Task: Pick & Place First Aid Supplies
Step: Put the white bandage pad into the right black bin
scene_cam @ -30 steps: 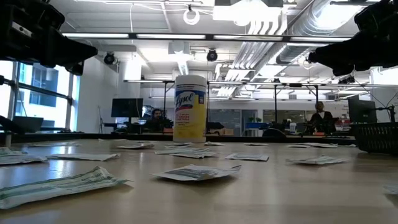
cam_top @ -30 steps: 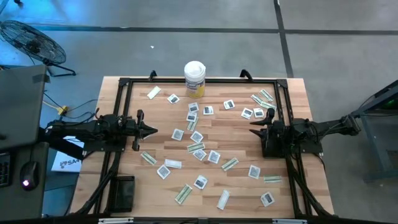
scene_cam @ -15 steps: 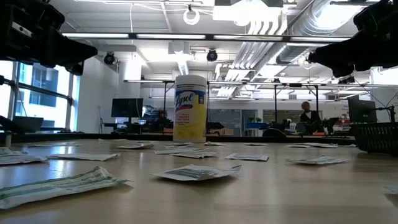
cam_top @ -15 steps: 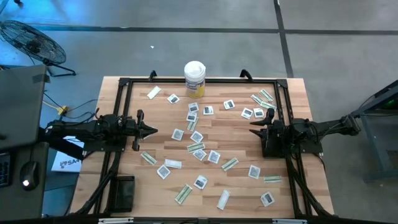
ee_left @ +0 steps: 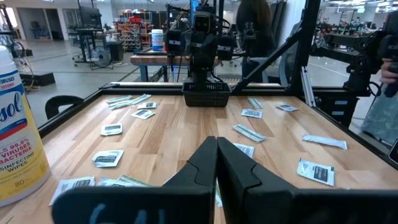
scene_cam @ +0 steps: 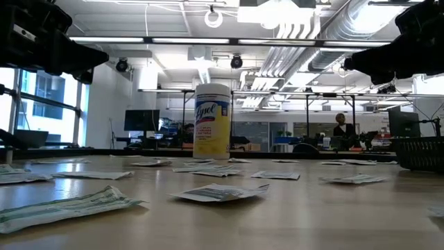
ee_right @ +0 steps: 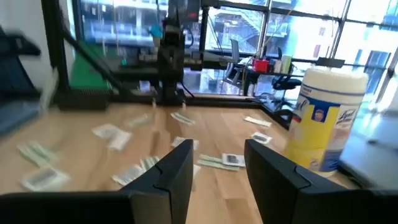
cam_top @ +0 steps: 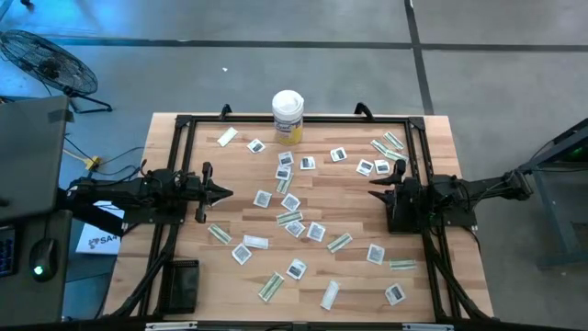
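The first aid supplies [cam_top: 290, 219] are many small flat packets lying scattered on the wooden table [cam_top: 349, 276]: square white sachets with dark marks and narrow oblong wrappers. My left gripper [cam_top: 226, 193] hovers shut above the table's left side, pointing level toward the middle; its fingers [ee_left: 217, 163] meet in the left wrist view. My right gripper [cam_top: 375, 188] hovers open above the right side, pointing level toward the middle, with nothing between its fingers [ee_right: 217, 165].
A tall white canister with a yellow label [cam_top: 288, 116] stands at the far edge, centre. A black frame [cam_top: 180, 138] runs around the table's edges. A dark basket [cam_top: 181, 285] sits at the near left corner. People move in the room behind [scene_cam: 340, 125].
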{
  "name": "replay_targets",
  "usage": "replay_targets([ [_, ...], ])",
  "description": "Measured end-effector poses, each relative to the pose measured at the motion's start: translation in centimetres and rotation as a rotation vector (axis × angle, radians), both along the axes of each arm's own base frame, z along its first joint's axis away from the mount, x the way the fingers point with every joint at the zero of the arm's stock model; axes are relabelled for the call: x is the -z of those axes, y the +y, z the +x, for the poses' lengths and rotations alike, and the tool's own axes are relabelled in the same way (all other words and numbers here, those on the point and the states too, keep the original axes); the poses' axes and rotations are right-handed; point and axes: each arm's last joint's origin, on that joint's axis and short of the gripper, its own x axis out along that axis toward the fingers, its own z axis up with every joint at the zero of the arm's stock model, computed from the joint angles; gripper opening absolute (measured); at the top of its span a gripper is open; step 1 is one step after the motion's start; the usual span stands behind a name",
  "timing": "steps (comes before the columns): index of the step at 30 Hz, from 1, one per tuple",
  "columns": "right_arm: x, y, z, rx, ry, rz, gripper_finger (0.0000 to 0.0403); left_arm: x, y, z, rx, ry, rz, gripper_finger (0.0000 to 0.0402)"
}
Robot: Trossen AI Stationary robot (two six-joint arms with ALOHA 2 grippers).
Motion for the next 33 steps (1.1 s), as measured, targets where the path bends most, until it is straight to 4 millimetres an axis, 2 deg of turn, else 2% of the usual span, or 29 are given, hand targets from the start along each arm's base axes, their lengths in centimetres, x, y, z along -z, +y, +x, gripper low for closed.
replay_targets([
  [3, -0.4, 0.1, 0.0, -0.024, -0.05, 0.074, 0.0138, 0.0, 0.0, 0.0, 0.0, 0.0, 0.0, 0.0001],
  [8, -0.6, -0.2, -0.1, 0.048, -0.075, 0.108, 0.0138, 0.0, 0.0, 0.0, 0.0, 0.0, 0.0, 0.0001],
  [14, -0.7, -0.1, -0.1, 0.002, -0.089, 0.122, 0.0138, 0.0, 0.0, 0.0, 0.0, 0.0, 0.0, 0.0001],
  [22, -2.0, 0.1, 0.5, -0.044, -0.212, 0.161, 0.0138, 0.0, 0.0, 0.0, 0.001, 0.0, 0.0, 0.0001],
  [26, -1.9, 0.3, 1.5, -0.028, -0.132, 0.15, 0.0138, 0.0, 0.0, 0.0, 0.0, 0.0, 0.0, 0.0001],
  [33, -3.3, 0.8, 4.1, -0.025, 0.004, 0.137, 0.0138, 0.0, 0.0, 0.0, 0.001, 0.0, 0.0, 0.0001],
])
